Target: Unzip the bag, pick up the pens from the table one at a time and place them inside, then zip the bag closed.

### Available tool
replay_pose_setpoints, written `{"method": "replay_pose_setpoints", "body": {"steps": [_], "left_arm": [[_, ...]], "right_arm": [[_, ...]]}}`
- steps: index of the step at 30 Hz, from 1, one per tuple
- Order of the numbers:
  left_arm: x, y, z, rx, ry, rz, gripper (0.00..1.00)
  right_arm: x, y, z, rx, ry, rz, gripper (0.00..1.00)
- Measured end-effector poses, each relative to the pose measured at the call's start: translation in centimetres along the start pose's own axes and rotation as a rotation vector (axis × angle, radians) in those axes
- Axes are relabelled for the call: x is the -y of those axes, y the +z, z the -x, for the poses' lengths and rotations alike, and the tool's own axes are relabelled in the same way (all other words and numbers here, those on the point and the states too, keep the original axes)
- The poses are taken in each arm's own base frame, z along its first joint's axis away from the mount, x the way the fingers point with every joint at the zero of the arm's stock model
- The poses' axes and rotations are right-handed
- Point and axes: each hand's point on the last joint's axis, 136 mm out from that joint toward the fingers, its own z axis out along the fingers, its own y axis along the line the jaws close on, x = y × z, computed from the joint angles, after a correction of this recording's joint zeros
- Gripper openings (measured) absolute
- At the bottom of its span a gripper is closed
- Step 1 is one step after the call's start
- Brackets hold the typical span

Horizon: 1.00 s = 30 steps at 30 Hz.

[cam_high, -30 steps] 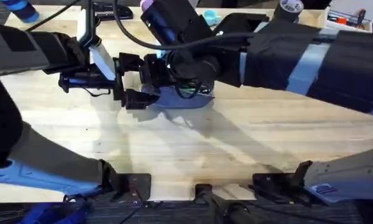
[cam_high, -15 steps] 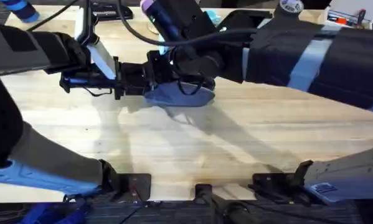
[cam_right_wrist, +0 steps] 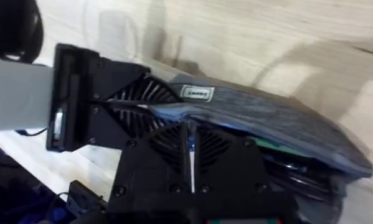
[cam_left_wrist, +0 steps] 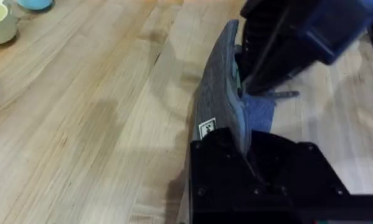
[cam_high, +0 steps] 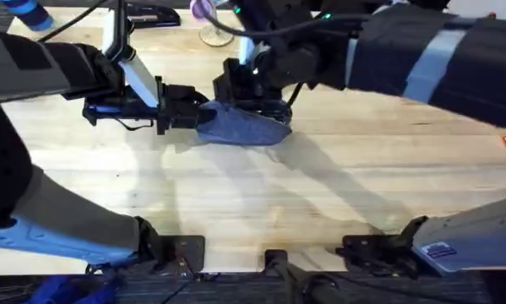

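The bag (cam_high: 240, 128) lies mid-table (cam_high: 261, 190). Left gripper (cam_high: 195, 110) fingers are clamped on its end; right gripper (cam_high: 251, 91) fingers are pressed together at its zipper edge. A black stapler (cam_high: 155, 13) sits behind.

The bag (cam_left_wrist: 220, 106) has a small white tag (cam_left_wrist: 207, 129) sewn on its side, close to the end that the left gripper (cam_left_wrist: 251, 163) pinches. The tag has dark marks on it, but they are too small and blurry to read.
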Motion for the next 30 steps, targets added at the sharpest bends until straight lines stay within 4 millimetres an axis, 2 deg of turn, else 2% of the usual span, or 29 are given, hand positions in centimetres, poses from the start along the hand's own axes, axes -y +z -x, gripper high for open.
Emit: {"method": "replay_pose_setpoints", "body": {"steps": [4, 11, 15, 19, 25, 30], "left_arm": [[0.0, 0.1, 0.1, 0.004, 0.005, -0.003, 0.042], [0.0, -0.1, -0.5, -0.024, -0.005, 0.002, 0.043], [0.0, -0.1, -0.6, -0.027, -0.005, 0.003, 0.043], [0.0, -0.1, -0.6, -0.029, -0.004, 0.003, 0.043], [0.0, -0.1, -0.6, -0.030, -0.004, 0.003, 0.043], [0.0, -0.1, -0.6, -0.030, -0.004, 0.003, 0.043]], "right_arm": [[1.5, -0.3, 0.8, -0.007, 0.019, 0.002, 0.031], [9.4, -1.9, 4.5, 0.076, 0.129, -0.146, 0.031], [12.0, -2.6, 5.3, 0.096, 0.170, -0.196, 0.031], [13.0, -2.9, 5.6, 0.103, 0.183, -0.213, 0.031], [13.1, -3.0, 5.6, 0.106, 0.181, -0.214, 0.031], [12.1, -4.9, 6.4, 0.149, 0.138, -0.196, 0.030]]}}
